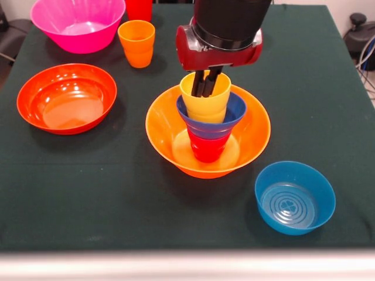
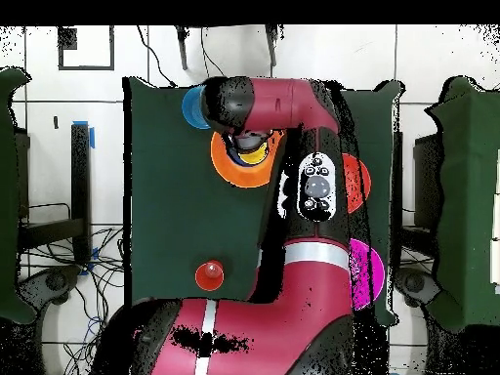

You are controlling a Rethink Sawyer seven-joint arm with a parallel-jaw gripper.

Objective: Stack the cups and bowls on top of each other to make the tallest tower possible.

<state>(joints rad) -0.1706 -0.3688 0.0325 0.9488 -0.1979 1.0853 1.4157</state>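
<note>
The tower stands mid-table: a big yellow-orange bowl point(image 1: 252, 132) as base, a red cup point(image 1: 206, 146) inside it, a small dark blue bowl point(image 1: 231, 111) on that cup, and a yellow cup point(image 1: 208, 104) nested on top. My gripper point(image 1: 205, 88) reaches straight down into the yellow cup's mouth, with its tips below the rim. From overhead the arm covers most of the tower; only parts of the yellow-orange bowl point(image 2: 232, 171) and the dark blue bowl and a sliver of the yellow cup point(image 2: 254, 154) show.
Loose pieces ring the tower: a pink bowl point(image 1: 78, 23), an orange cup point(image 1: 136, 43), a red cup point(image 1: 139, 8) at the far edge, a shallow orange-red bowl point(image 1: 66, 98) and a light blue bowl point(image 1: 295, 197). Overhead shows a small red round thing point(image 2: 209, 275).
</note>
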